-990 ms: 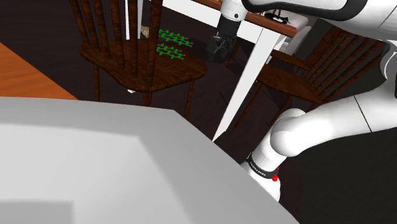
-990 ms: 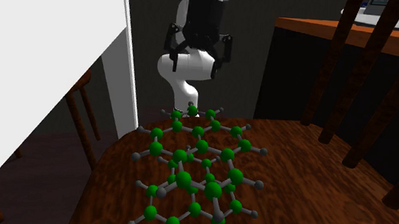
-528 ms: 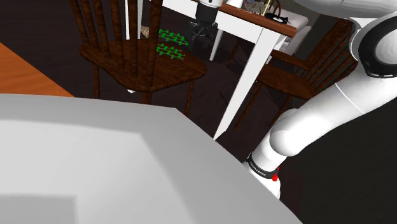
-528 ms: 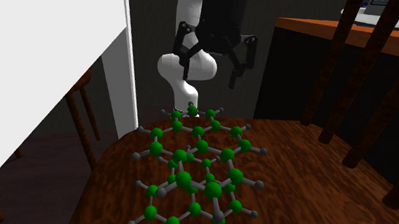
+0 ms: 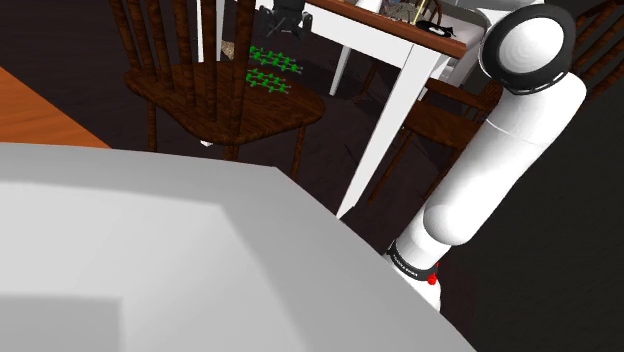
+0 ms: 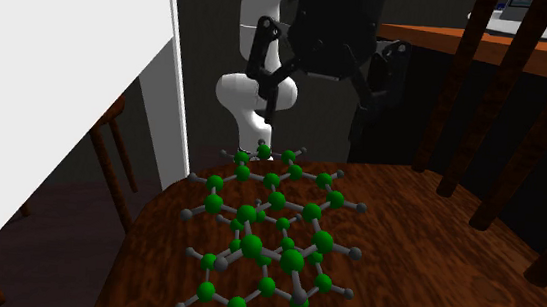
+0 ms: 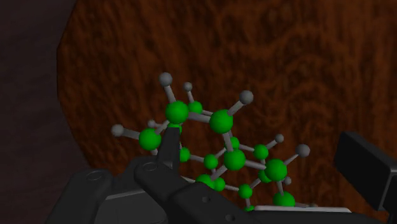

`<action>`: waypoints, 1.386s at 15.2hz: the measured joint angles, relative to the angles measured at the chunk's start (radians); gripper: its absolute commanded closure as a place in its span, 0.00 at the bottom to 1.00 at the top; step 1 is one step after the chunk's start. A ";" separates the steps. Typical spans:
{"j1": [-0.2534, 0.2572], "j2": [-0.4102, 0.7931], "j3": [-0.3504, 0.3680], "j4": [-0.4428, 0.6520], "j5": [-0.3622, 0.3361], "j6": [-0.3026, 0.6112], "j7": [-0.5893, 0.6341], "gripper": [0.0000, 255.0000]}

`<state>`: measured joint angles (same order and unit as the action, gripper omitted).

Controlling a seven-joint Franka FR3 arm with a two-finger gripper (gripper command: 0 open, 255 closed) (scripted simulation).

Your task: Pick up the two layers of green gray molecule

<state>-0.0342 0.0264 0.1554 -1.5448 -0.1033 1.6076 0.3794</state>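
Your molecule lies low in the second exterior view's centre, on the brown chair seat, close to the seat's left edge. Beyond it, at upper centre, your gripper hangs with its fingers spread wide, nothing between them. Descend off-centre and a finger may strike a thin rod, skidding the molecule off the seat.
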 measured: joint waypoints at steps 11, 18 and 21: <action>0.003 0.099 0.001 0.040 -0.008 0.055 0.047 1.00; 0.003 0.097 0.000 0.035 -0.008 0.059 0.047 1.00; 0.003 0.097 0.000 0.034 -0.008 0.060 0.047 1.00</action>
<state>-0.0312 0.1235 0.1559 -1.5105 -0.1112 1.6674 0.4266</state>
